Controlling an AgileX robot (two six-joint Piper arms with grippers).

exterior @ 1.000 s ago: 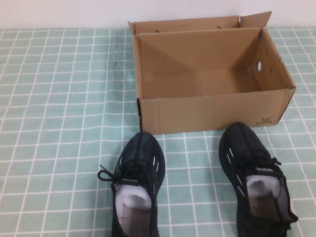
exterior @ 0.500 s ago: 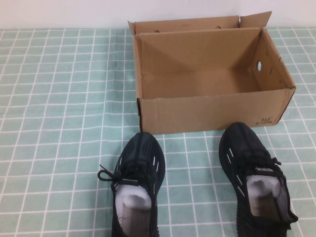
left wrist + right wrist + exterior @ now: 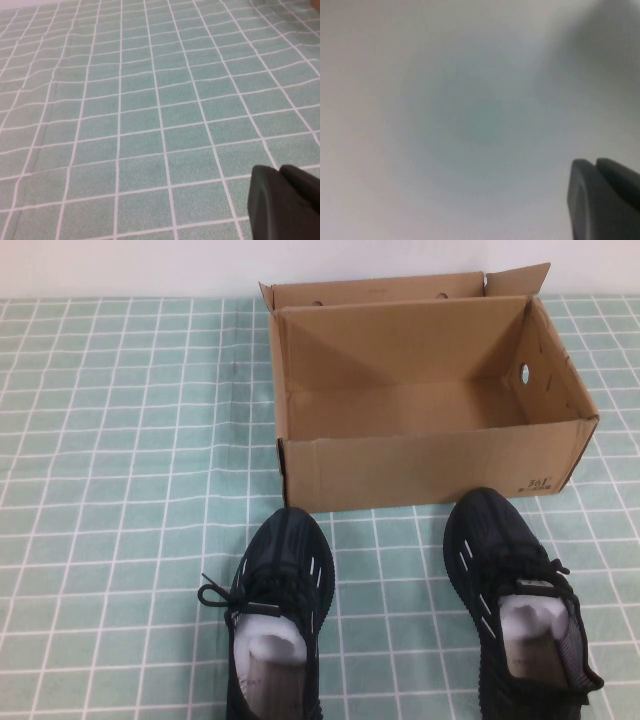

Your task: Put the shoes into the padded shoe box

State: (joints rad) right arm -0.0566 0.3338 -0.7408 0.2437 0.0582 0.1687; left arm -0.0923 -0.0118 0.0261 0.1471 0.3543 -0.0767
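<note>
The left gripper (image 3: pixel 285 202) is showing only in its own wrist view, as two dark fingers pressed side by side with nothing between them, hovering over the green checked tablecloth (image 3: pixel 150 115). The right gripper (image 3: pixel 605 197) is likewise showing only in its wrist view, fingers together and holding nothing, facing a blurred pale surface. Neither gripper is appearing in the high view, so the shoes and box cannot be placed against them. In that view the left shoe (image 3: pixel 278 610) and the right shoe (image 3: pixel 520 610) are lying nearest the robot, well apart, toes pointing away, white paper stuffing (image 3: pixel 268 645) sitting inside. Just beyond the toes the cardboard shoe box (image 3: pixel 430 465) is standing open and empty.
</note>
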